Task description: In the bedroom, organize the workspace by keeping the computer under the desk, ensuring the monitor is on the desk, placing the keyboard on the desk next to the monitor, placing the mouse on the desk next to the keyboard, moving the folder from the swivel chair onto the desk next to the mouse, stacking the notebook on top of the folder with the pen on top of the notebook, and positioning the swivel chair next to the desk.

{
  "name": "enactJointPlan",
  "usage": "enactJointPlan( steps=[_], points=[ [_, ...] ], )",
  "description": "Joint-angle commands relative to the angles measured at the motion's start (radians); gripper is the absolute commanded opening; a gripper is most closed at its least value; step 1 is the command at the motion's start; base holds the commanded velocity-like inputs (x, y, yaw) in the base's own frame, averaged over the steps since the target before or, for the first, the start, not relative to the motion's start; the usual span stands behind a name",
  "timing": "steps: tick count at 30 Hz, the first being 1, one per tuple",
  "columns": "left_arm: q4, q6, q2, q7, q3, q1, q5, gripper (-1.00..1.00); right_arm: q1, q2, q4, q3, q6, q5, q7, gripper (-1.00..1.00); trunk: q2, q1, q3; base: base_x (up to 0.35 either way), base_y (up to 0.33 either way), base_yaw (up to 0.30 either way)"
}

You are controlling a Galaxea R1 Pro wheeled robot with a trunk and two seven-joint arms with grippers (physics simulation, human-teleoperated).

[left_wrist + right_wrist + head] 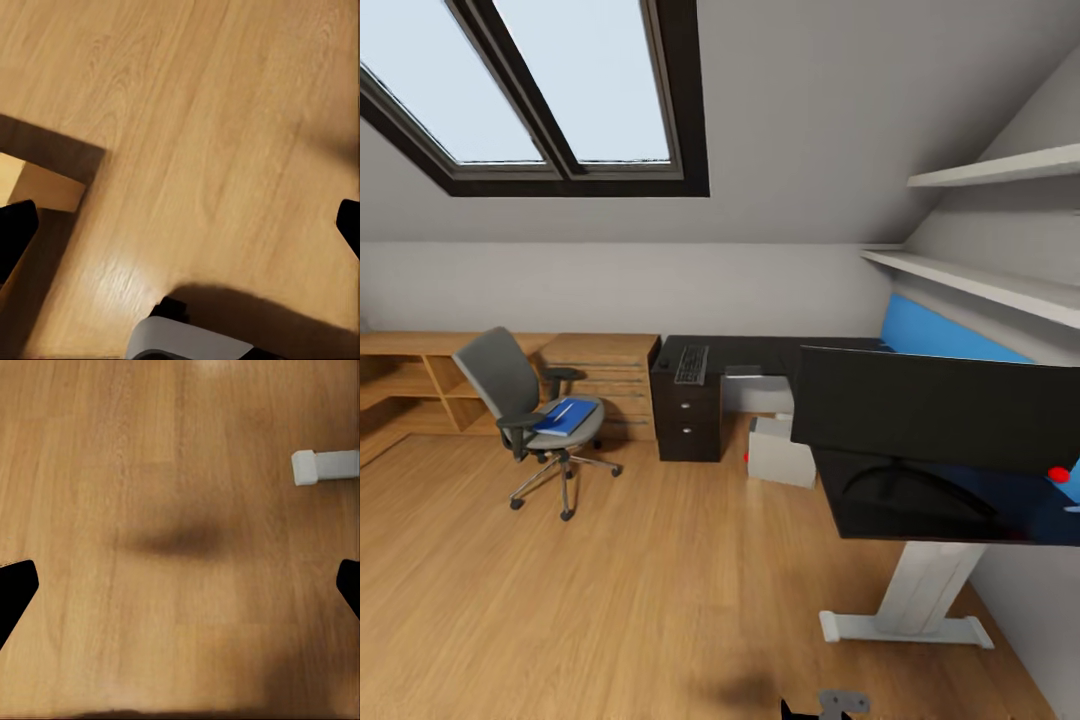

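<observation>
The grey swivel chair [520, 405] stands on the floor at the left, with the blue folder [565, 416] on its seat. The keyboard [692, 364] lies on a black drawer cabinet [688, 425]. The black monitor [935, 410] stands on the desk [905, 520] at the right, which has a glossy black top and a blue back panel. The light grey computer [780, 452] sits on the floor under the desk's far end. I cannot make out the mouse, notebook or pen. Both grippers hang open over bare floor, the left gripper [180, 229] and the right gripper [180, 585].
A low light-wood bench [420, 375] and drawers run along the back wall under a skylight. White shelves [1000, 285] hang above the desk. The desk's white T-foot [905, 628] lies near my right gripper, also seen as the foot [326, 466]. A light-wood corner [41, 187] is by my left gripper.
</observation>
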Motion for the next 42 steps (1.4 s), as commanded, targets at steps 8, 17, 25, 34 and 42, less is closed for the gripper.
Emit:
enactJointPlan(
  steps=[8, 17, 25, 34, 42],
  points=[
    [0.000, -0.006, 0.003, 0.001, -0.005, -0.001, 0.009, 1.00, -0.001, 0.000, 0.002, 0.007, -0.004, -0.010, 0.002, 1.00, -0.002, 0.000, -0.002, -0.144, -0.168, 0.000],
    [0.030, -0.007, 0.002, -0.002, -0.006, -0.001, 0.008, 1.00, -0.001, -0.001, 0.002, 0.007, -0.004, -0.010, 0.002, 1.00, -0.002, 0.000, -0.002, -0.064, -0.059, -0.083],
    [0.032, -0.007, 0.002, -0.002, -0.006, -0.001, 0.008, 1.00, -0.001, -0.001, 0.002, 0.007, -0.004, -0.010, 0.002, 1.00, -0.002, 0.000, -0.003, -0.195, -0.216, -0.249],
    [0.032, -0.007, 0.001, -0.002, -0.007, -0.001, 0.007, 1.00, -0.001, 0.001, 0.002, 0.008, -0.004, -0.010, 0.002, 1.00, -0.002, 0.000, -0.009, -0.056, -0.070, -0.171],
    [0.032, -0.008, 0.001, -0.002, -0.007, -0.001, 0.007, 1.00, -0.001, 0.001, 0.002, 0.007, -0.004, -0.010, 0.002, 1.00, -0.002, 0.000, -0.009, -0.002, -0.002, -0.012]
  ],
)
